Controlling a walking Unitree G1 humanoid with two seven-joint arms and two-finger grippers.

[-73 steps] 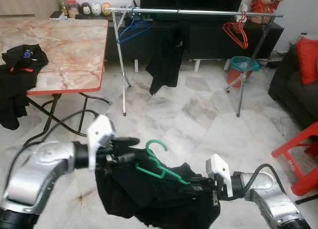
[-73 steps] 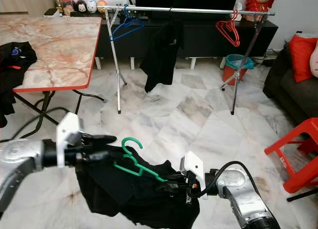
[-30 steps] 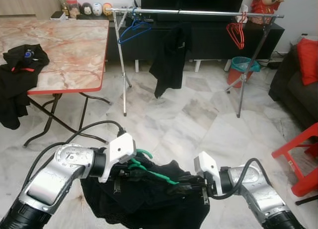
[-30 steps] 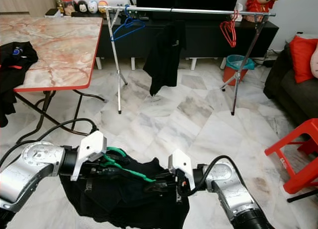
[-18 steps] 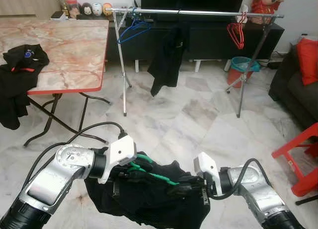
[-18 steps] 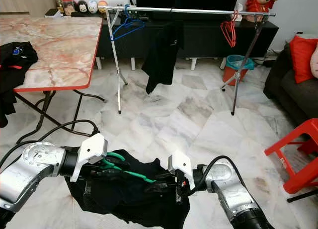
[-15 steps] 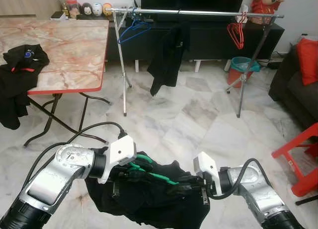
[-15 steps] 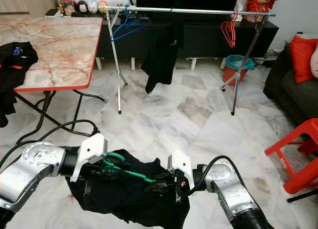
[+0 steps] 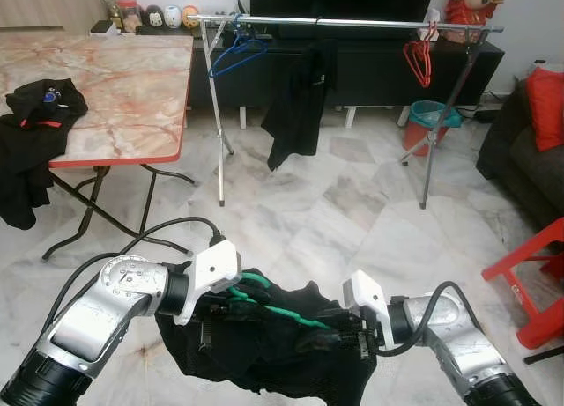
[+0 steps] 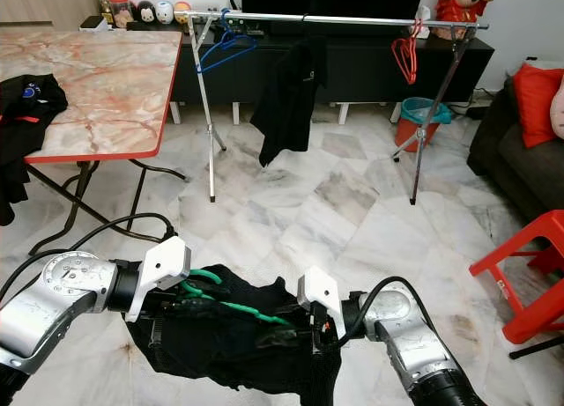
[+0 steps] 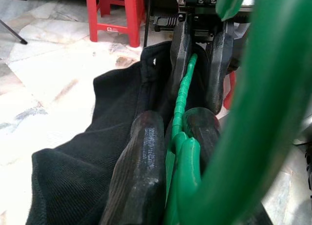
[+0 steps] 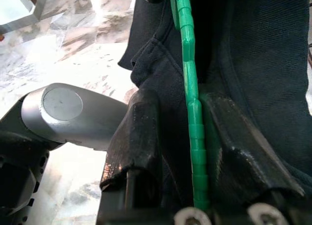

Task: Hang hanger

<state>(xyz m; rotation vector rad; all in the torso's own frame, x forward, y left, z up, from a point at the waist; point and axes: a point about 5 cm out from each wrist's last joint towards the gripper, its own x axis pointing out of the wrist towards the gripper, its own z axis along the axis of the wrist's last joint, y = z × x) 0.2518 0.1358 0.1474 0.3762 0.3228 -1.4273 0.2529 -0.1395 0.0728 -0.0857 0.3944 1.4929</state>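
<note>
Since earlier, the black garment (image 9: 264,353) has bunched higher over the ribbed green hanger (image 9: 280,311), at six o'clock above the marble floor (image 9: 352,203). Left gripper (image 9: 236,307) keeps its fingers clamped on the hanger; right gripper has its fingers open around it.

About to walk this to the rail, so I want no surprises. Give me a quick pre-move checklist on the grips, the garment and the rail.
1. Left gripper shut on green hanger near the hook: ok.
2. Right gripper open around the hanger arm: not ok.
3. Black garment seated on the hanger: cannot tell, it hangs bunched.
4. Hook free to catch the rail: cannot tell, the left gripper covers it.
5. Free space on rail between hung black garment and red hangers: ok.
6. Floor toward the rail: ok.
</note>
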